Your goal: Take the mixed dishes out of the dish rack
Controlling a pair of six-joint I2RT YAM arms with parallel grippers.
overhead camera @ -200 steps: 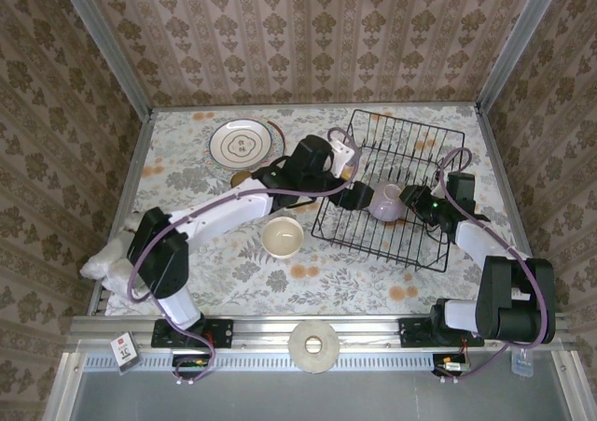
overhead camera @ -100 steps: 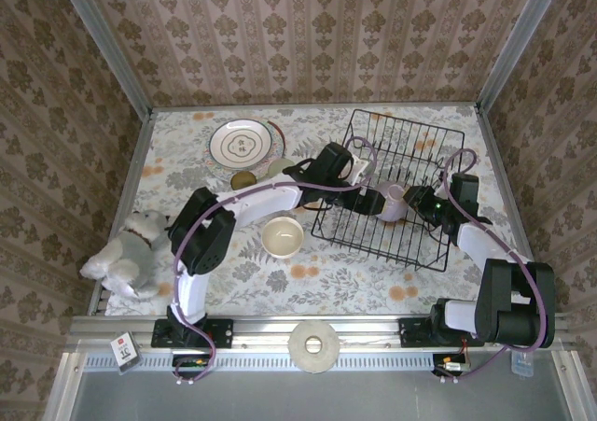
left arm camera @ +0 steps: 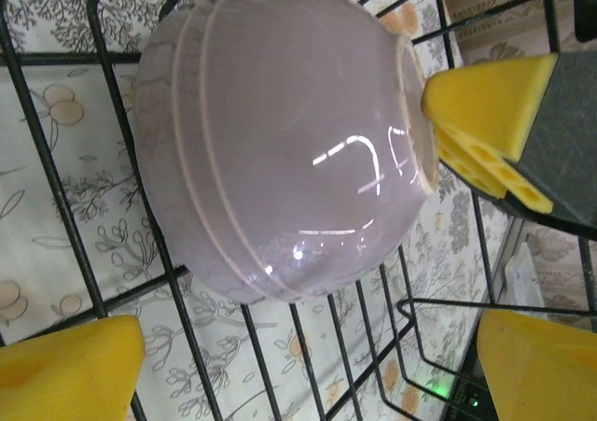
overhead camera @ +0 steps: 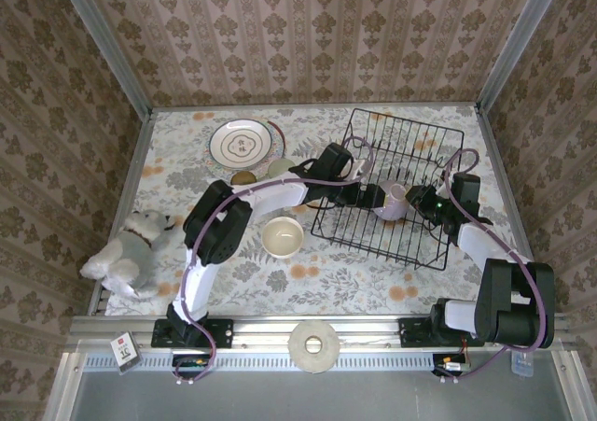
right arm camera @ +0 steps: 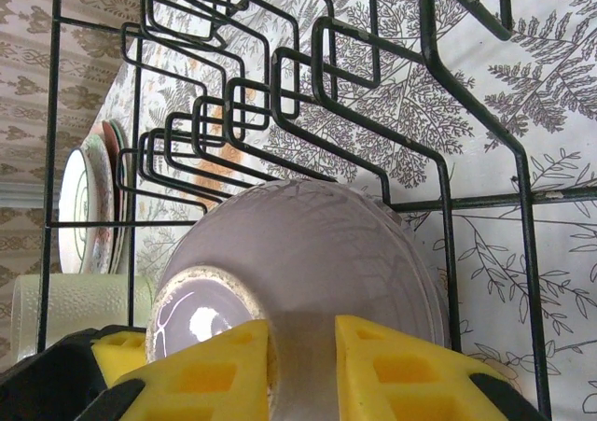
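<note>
While its yellow pads press both sides of one end of the lilac bowl, the right gripper has the dish pinched inside the black wire rack; whether that end is rim or foot is hard to tell. The bowl lies tipped on its side on the rack floor, its axis running roughly left to right, straight from one arm toward the other. Just to its left hangs the left gripper, fingers spread wide and holding nothing, the bowl's domed wall directly ahead of them but apart. The right arm, already touching the dish, is plainly the nearer, but it looks set to let go soon, once the open left gripper closes on the bowl to take it. Beyond the rack, on the flowered worktop, a cream bowl sits near left, and plates lie at the far left.
</note>
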